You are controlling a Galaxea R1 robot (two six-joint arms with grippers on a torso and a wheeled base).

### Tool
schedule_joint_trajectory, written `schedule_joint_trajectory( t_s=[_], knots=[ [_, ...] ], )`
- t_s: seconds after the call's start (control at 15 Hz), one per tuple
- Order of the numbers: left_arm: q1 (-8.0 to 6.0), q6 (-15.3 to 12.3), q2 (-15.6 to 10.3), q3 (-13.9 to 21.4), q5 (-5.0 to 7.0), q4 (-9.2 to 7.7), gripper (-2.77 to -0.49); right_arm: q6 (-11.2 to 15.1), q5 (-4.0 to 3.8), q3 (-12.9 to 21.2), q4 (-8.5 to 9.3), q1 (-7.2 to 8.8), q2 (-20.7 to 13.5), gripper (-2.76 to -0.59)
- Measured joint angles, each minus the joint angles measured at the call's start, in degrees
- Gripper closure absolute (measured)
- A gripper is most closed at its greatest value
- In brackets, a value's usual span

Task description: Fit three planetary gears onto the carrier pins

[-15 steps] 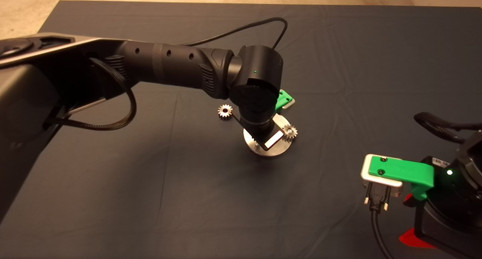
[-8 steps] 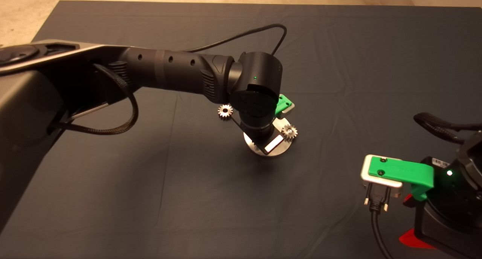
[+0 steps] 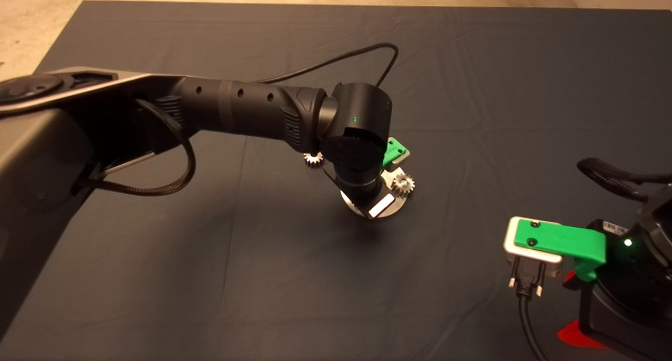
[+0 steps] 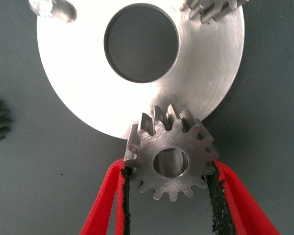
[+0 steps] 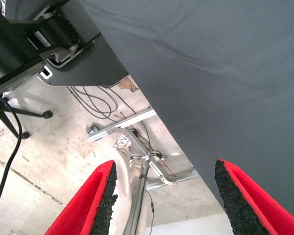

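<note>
Gears: 3. 1 clamped in left gripper at disc edge; 1 seated; 1 on mat. Pins visible: 1. Right gripper parked, fingers partly open.

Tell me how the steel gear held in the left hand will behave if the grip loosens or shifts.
The gear looks solid metal, so probably rigid and heavy for its size. The left hand pinches it only at opposite tooth tips between black pads, so it could pivot or slip. If dropped on edge, it might roll; landing flat on the carrier disc, it should stay put.
</note>
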Motion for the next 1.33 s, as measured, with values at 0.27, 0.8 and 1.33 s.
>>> schedule_joint_trajectory(
  t_s=[0.27, 0.8, 1.33],
  knots=[
    [0.46, 0.7, 0.0, 0.0, 0.02, 0.4, -0.82, 0.0, -0.03, 0.0, 0.0, -0.02, 0.0, -1.47],
    [1.11, 1.7, 0.0, -0.7, 0.02, 2.3, -0.82, 0.0, 0.02, 0.0, 0.0, -0.02, 0.0, -1.47],
    [1.22, 2.4, 0.0, -0.7, 0.02, 2.96, -0.82, 0.0, 0.0, 0.0, 0.0, -0.01, 0.0, -1.47]
  ],
)
